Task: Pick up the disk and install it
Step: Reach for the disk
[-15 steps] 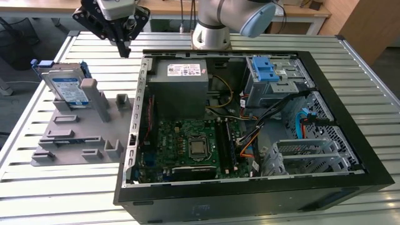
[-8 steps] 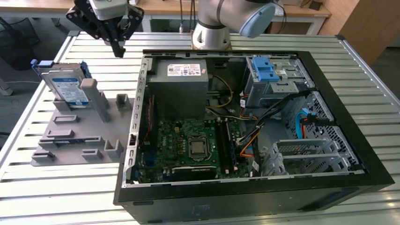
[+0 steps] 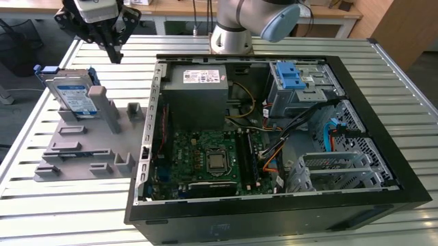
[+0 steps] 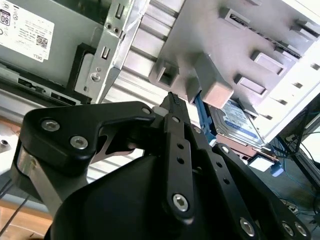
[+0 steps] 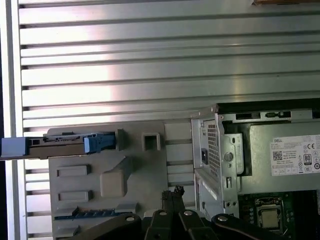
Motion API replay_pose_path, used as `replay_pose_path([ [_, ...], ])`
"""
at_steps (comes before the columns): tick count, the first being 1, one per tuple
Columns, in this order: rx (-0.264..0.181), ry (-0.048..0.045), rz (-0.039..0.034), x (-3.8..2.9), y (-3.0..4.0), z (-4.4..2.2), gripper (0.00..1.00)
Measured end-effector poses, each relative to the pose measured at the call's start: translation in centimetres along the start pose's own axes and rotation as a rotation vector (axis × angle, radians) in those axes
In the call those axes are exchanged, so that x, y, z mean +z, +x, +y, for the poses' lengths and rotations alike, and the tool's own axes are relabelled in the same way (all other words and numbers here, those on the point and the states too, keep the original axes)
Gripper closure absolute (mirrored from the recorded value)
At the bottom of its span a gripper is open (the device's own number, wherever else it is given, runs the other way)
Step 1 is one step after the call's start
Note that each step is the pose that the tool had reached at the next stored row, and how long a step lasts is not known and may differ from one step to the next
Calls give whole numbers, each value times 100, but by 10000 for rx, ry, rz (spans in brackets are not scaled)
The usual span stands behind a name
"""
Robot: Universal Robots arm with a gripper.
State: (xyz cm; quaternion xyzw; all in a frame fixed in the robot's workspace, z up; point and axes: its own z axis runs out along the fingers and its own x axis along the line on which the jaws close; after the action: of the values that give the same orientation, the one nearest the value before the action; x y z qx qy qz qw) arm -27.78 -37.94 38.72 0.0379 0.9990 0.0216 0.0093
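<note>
You had one disk (image 3: 74,95), a flat silver slab with a blue plastic frame, standing on edge in the one grey moulded rack (image 3: 82,148) on the slatted metal table (image 3: 61,205). Your one gripper (image 3: 115,55) hung near the disk but apart from it, black fingers pinched narrow, holding nothing. One open black case (image 3: 274,215) lay beside the rack.

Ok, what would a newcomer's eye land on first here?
The open computer case dominates, lying on the slatted table with its motherboard exposed. On the exterior view's left, the disk stands on edge in a grey fixture. The gripper hangs close above that fixture, shut and holding nothing.
</note>
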Motion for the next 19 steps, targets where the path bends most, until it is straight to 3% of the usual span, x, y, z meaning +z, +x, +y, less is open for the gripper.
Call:
replay_pose_path([
  [6, 0, 0, 0, 11, 215, 0, 89],
  [10, 1, 1, 1, 24, 336, 42, 89],
  [19, -1, 0, 0, 73, 699, 56, 89],
])
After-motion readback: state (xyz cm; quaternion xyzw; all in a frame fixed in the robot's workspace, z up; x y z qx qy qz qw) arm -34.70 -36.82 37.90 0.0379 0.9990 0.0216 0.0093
